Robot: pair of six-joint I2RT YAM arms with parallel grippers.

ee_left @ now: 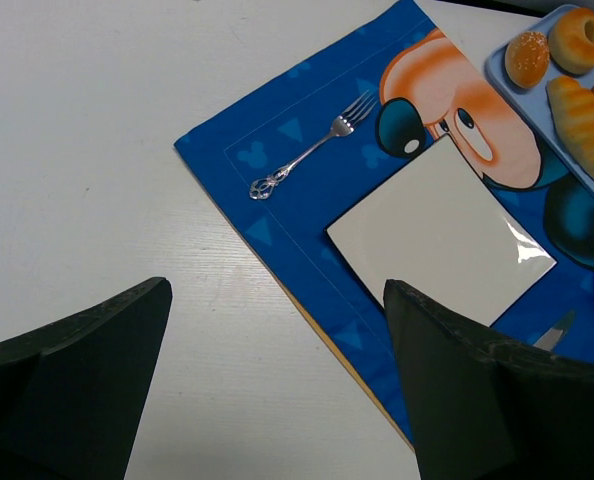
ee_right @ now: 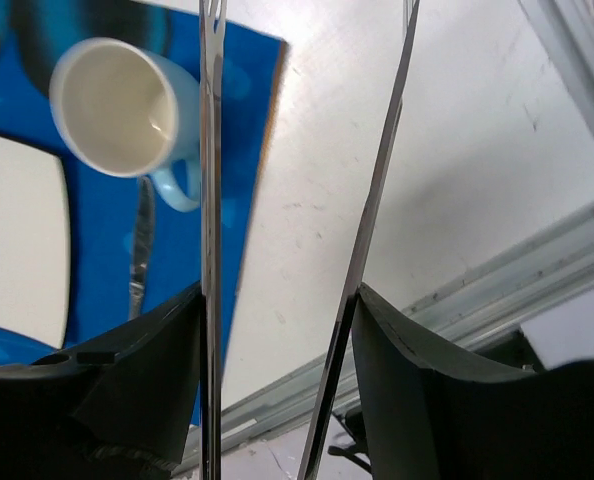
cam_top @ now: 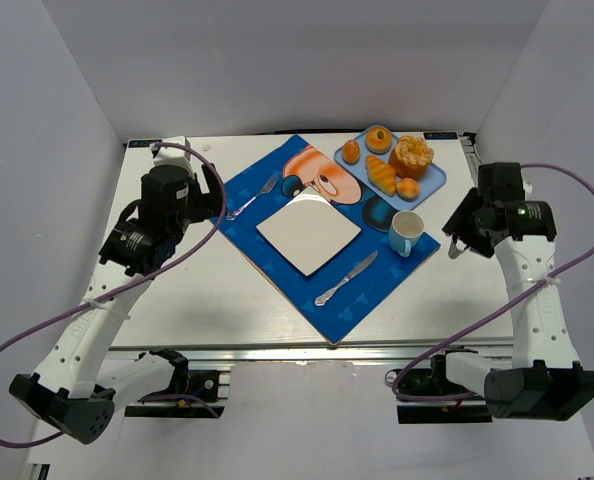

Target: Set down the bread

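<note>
**First spotter:** Your right gripper (ee_right: 277, 300) is clamped on a pair of metal tongs (ee_right: 210, 200), one blade against each finger, both blades running straight out ahead. Your left gripper (ee_left: 277, 288) hangs over the white table (ee_left: 77, 150), fingers wide apart, holding nothing.

**Second spotter:** Going down in size, you have the blue placemat (cam_top: 242, 232) lying cornerwise mid-table and the light-blue tray (cam_top: 439, 176) at its far right corner. The white plate (cam_top: 309, 232) is at its middle, and the mug (cam_top: 407, 232) is just left of your tongs.

**First spotter:** The bread (cam_top: 379, 138) sits at the far end of that tray, beyond the croissant (cam_top: 381, 174). From your right gripper it lies farther from the bases and to the left, past the mug.

**Second spotter:** Your right arm is plainly nearer; the left is well apart, across the mat. I'd judge you need to turn the tongs' long axis far-left and clear the mug.
</note>
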